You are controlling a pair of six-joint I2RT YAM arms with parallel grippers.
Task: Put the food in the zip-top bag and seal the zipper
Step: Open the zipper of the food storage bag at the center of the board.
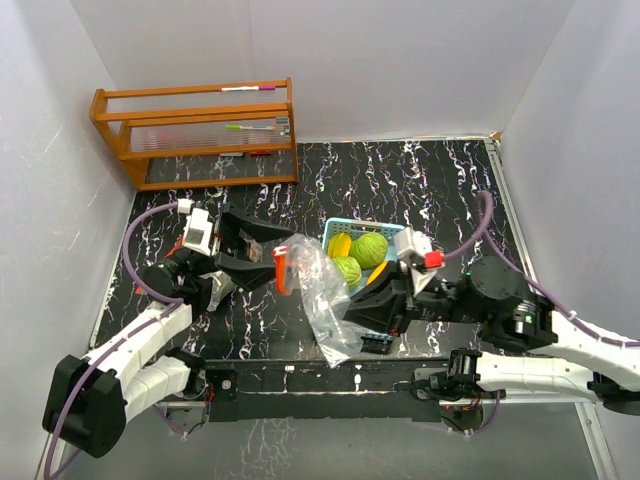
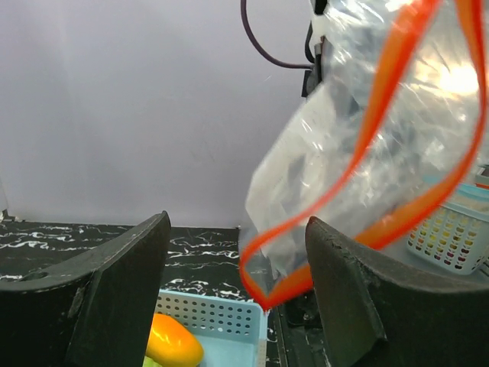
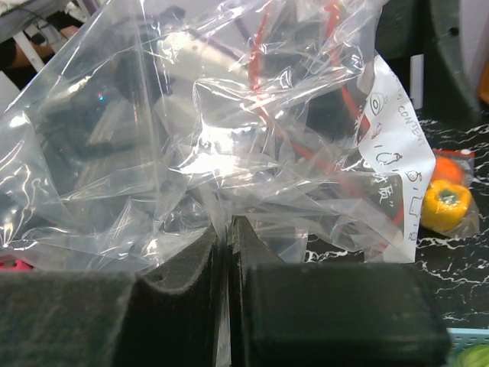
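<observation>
The clear zip-top bag (image 1: 322, 290) with an orange zipper (image 1: 281, 268) hangs crumpled above the table, left of the basket. My right gripper (image 1: 352, 306) is shut on the bag's film near its lower right; in the right wrist view the pads (image 3: 228, 226) pinch the plastic. My left gripper (image 1: 266, 248) stands open at the zipper end. In the left wrist view the zipper's corner (image 2: 263, 294) hangs between its fingers (image 2: 238, 229), touching neither. The food lies in the light-blue basket (image 1: 392, 229): a yellow-orange pepper (image 1: 340, 245), two green balls (image 1: 370, 248) and an orange piece (image 1: 378, 272).
A wooden rack (image 1: 200, 135) stands at the back left. White walls close in the black marbled table on three sides. Another yellow pepper (image 3: 447, 205) lies on the table beyond the bag in the right wrist view. The basket's corner (image 2: 229, 325) sits far below and beyond my left fingers.
</observation>
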